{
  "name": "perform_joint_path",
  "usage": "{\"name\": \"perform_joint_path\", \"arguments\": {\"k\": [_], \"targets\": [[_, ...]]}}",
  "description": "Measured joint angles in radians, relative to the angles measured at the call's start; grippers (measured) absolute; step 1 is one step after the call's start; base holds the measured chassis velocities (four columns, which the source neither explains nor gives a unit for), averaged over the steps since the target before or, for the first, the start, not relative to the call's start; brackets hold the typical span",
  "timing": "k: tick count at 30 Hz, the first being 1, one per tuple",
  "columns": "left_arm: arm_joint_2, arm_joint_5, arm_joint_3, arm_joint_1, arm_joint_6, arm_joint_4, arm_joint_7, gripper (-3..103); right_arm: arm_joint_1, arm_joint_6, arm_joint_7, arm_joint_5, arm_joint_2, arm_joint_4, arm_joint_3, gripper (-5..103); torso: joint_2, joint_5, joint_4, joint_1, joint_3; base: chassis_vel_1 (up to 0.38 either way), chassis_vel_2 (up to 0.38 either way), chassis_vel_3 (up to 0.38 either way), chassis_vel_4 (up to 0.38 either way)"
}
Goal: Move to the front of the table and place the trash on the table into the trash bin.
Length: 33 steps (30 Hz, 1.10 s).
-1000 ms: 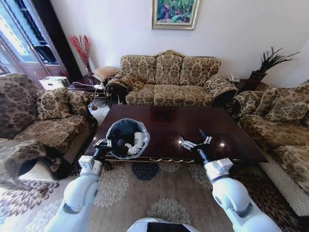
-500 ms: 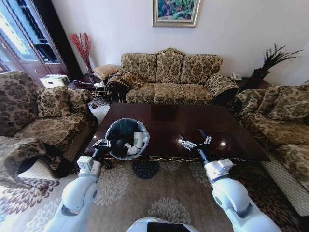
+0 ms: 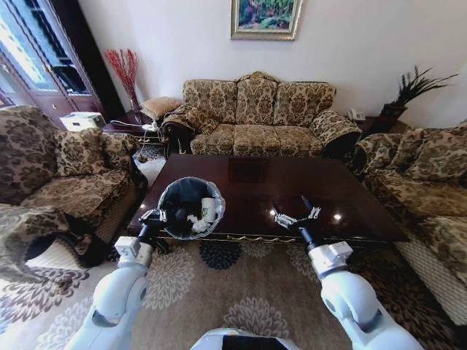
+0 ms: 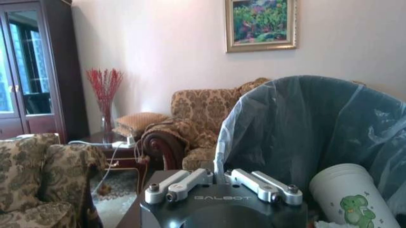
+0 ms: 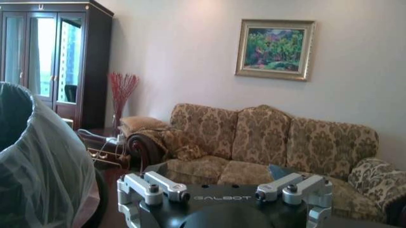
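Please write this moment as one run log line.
left gripper: shut on trash bin | right gripper: open above table | paper cup in bin

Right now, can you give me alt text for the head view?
Left pincer holds the trash bin, trash inside, at the glossy table's near-left edge. Right pincer hovers open over the tabletop; patterned sofas surround it.

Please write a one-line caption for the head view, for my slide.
Left gripper holds the trash bin, with the trash inside, at the table edge; right gripper open.
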Motion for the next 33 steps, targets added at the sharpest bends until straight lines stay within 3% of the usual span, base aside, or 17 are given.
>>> {"name": "perform_joint_path", "arguments": {"k": [9,28,33], "targets": [[0.0,0.0,-0.001,0.003,0.0,0.001,0.0,3,-0.001,-0.005,0.0,-0.004,0.0,0.001,-0.008,100,0.002,0.0,0.0001,0.002,0.002,0.104,-0.092,-0.117,0.102],[-0.011,0.007,-0.003,0.017,-0.005,-0.011,0.007,3,-0.005,0.023,-0.003,0.004,-0.001,0.001,-0.011,100,0.006,0.0002,0.0,0.0,0.002,0.209,-0.23,-0.212,0.22],[-0.014,0.011,-0.003,0.019,0.002,-0.014,0.005,3,-0.005,0.024,-0.003,0.005,-0.001,0.001,-0.011,100,-0.018,0.0,-0.0002,-0.007,-0.009,0.006,0.011,0.004,-0.005]]}}
